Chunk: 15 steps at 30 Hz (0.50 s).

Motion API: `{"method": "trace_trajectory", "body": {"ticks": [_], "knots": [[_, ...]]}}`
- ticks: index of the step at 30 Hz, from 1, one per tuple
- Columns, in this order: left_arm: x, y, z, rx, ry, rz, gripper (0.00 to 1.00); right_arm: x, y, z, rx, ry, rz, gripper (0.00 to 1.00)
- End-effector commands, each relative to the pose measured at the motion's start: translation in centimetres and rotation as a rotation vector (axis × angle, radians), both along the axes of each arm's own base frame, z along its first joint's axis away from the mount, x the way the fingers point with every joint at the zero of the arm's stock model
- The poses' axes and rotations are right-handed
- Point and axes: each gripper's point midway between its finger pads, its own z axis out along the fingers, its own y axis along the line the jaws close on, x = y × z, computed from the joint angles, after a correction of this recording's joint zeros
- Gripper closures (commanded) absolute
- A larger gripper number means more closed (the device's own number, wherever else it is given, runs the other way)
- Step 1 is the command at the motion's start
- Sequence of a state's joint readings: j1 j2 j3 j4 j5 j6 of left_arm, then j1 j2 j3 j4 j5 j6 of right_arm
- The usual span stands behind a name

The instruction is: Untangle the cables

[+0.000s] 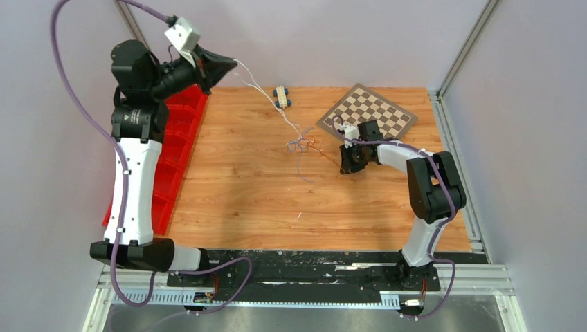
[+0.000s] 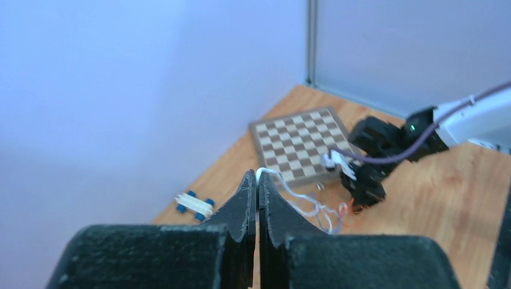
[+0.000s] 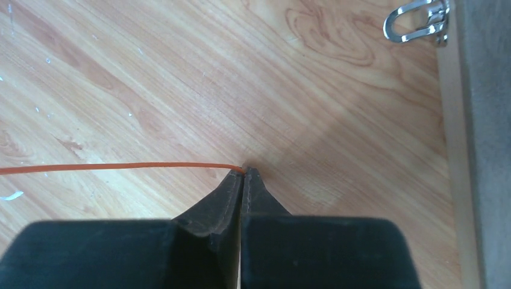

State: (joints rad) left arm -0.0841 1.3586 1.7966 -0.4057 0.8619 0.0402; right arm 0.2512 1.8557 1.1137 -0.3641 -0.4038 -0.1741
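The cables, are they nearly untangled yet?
Not yet. Done: the left hand grips a white wire, the right hand an orange wire. In hand: the white wire is stretched up from the table. Left: the knot between them is bunched.

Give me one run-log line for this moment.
left gripper shut on white cable | right gripper shut on orange cable | knot between them

Near half of table (image 1: 277, 221): open. White wire (image 1: 257, 86) strung across far left; orange wire (image 3: 120, 167) low, centre; board (image 1: 367, 111) far right; bins (image 1: 176, 149) left.
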Motion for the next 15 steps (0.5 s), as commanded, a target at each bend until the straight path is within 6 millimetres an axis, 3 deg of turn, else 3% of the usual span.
{"method": "trace_trajectory", "body": {"ticks": [1, 4, 10, 15], "knots": [[0.6, 2.6, 7.5, -0.107, -0.175, 0.107, 1.00, 0.0, -3.8, -2.5, -0.193, -0.007, -0.014, 1.00], [2.0, 4.8, 9.6, -0.129, -0.237, 0.219, 1.00, -0.1, -4.9, -2.6, -0.229, -0.020, -0.010, 1.00], [4.7, 10.4, 13.4, -0.180, -0.342, 0.476, 1.00, -0.3, -8.8, -2.7, -0.283, -0.023, -0.050, 1.00], [5.6, 15.0, 16.2, -0.256, -0.376, 0.614, 1.00, -1.3, -11.8, -3.5, -0.313, 0.004, -0.078, 1.00]]}}
